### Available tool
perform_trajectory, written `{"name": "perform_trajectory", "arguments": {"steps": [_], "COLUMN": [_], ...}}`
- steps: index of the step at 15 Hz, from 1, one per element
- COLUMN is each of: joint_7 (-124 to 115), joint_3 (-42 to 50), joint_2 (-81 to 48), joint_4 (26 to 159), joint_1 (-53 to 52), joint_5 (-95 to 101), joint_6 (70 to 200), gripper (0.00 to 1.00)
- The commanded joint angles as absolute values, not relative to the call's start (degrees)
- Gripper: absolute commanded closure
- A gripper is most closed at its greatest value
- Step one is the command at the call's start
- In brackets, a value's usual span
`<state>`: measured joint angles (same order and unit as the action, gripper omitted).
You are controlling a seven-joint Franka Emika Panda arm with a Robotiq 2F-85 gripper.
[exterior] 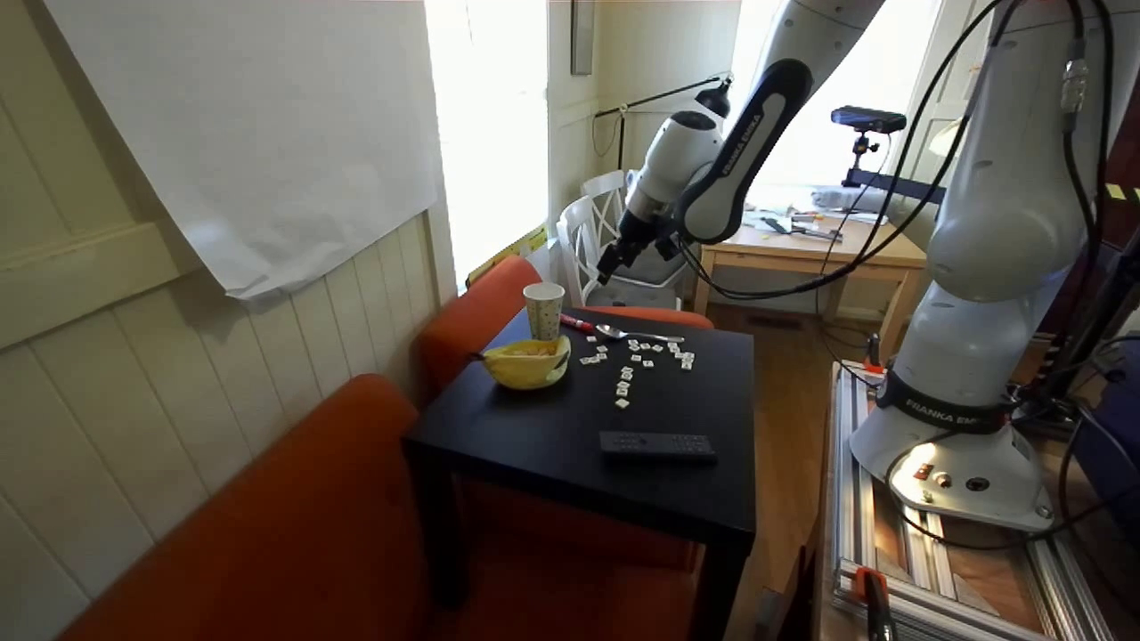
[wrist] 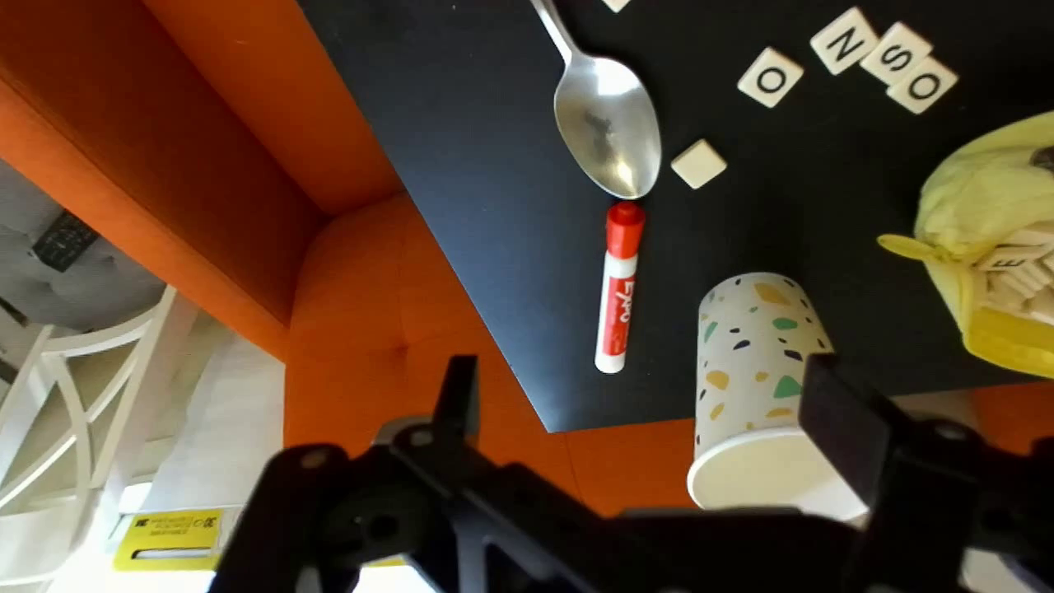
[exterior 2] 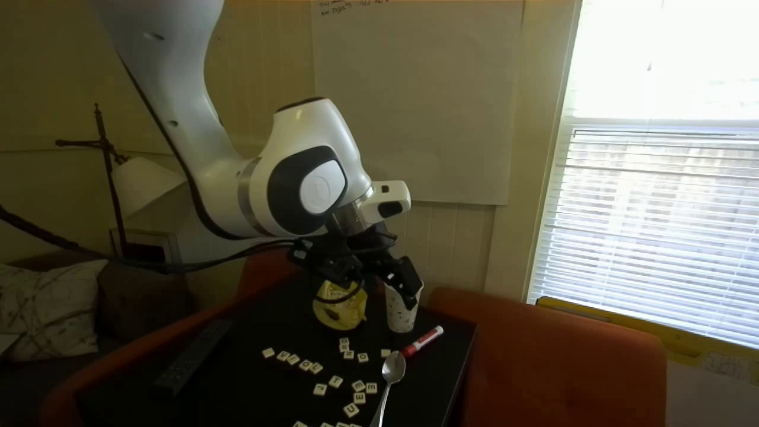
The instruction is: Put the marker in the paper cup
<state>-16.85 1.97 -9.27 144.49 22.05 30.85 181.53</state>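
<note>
The marker, white and red with a red cap, lies on the black table near a corner in the wrist view (wrist: 617,288) and in both exterior views (exterior: 576,322) (exterior 2: 422,342). The paper cup, whitish with coloured specks, stands upright beside it in the wrist view (wrist: 745,362) and in both exterior views (exterior: 543,312) (exterior 2: 400,314). My gripper (wrist: 642,362) is open and empty, above the table; it also shows in both exterior views (exterior: 609,267) (exterior 2: 408,290). In the wrist view its right finger covers part of the cup; touching cannot be told.
A spoon (wrist: 609,123) lies with its bowl at the marker's cap. Letter tiles (wrist: 770,77) are scattered on the table (exterior: 534,436). A yellow bowl (exterior: 527,367) holding tiles stands beside the cup. A remote (exterior: 657,445) lies near a table edge. Orange seats (wrist: 362,305) border the table.
</note>
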Motion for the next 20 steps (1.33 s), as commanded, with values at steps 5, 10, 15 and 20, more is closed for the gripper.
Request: {"name": "perform_trajectory", "arguments": {"steps": [5, 10, 15, 20], "joint_7": [-31.28, -34.42, -35.21, -36.00], "joint_3": [19.63, 23.90, 24.66, 22.89], "joint_2": [-27.93, -31.47, -31.99, -31.77], "joint_4": [131.24, 130.87, 131.67, 132.10], "joint_1": [-2.62, -6.79, -5.00, -2.54], "joint_5": [36.45, 35.07, 34.32, 33.73], "joint_6": [182.01, 182.22, 183.65, 185.65], "gripper": [0.00, 0.00, 0.00, 0.00]}}
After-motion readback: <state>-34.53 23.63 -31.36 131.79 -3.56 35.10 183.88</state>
